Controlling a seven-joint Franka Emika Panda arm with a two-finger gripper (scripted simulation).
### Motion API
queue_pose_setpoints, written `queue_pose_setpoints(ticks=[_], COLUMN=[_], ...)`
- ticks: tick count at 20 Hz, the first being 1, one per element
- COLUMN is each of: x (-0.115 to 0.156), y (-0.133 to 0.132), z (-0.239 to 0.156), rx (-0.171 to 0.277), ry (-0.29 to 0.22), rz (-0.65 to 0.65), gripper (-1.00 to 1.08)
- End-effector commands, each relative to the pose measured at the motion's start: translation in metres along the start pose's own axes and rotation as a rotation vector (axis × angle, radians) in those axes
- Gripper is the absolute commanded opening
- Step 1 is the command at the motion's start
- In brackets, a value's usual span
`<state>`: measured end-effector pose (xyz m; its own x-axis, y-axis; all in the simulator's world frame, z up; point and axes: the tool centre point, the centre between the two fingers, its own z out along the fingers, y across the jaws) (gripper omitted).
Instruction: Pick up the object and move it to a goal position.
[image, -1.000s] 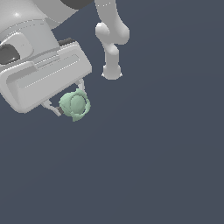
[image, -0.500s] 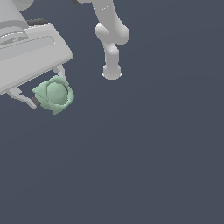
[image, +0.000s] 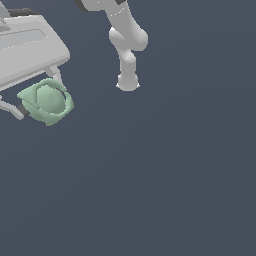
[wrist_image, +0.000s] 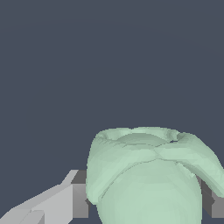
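The object (image: 47, 101) is a pale mint-green lumpy thing with a dome on a wider base. It hangs at the exterior view's upper left, held between the two fingers of my gripper (image: 40, 96), which is shut on it. One finger (image: 56, 75) shows above the object and the other (image: 17, 111) at its lower left. In the wrist view the object (wrist_image: 151, 179) fills much of the picture, with a grey finger pad (wrist_image: 79, 194) pressed against one side and the other pad (wrist_image: 212, 201) at the opposite side.
The arm's white links and base (image: 127, 82) stand at the exterior view's top centre. Plain dark grey ground (image: 165, 180) lies all around.
The gripper has carried the object toward the exterior view's left, and both now look larger in that view. The grip on the object is unchanged.
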<state>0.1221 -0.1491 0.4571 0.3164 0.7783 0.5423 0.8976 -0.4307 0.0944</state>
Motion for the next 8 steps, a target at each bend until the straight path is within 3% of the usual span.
queue_pose_setpoints(ticks=[1,8], x=[0.0009,0.0017], y=[0.0019,0.0039], z=[-0.0027,-0.0048], rx=[0.002,0.003], ry=[0.004,0.007], rz=[-0.007,-0.011], gripper=[-1.0,-1.0])
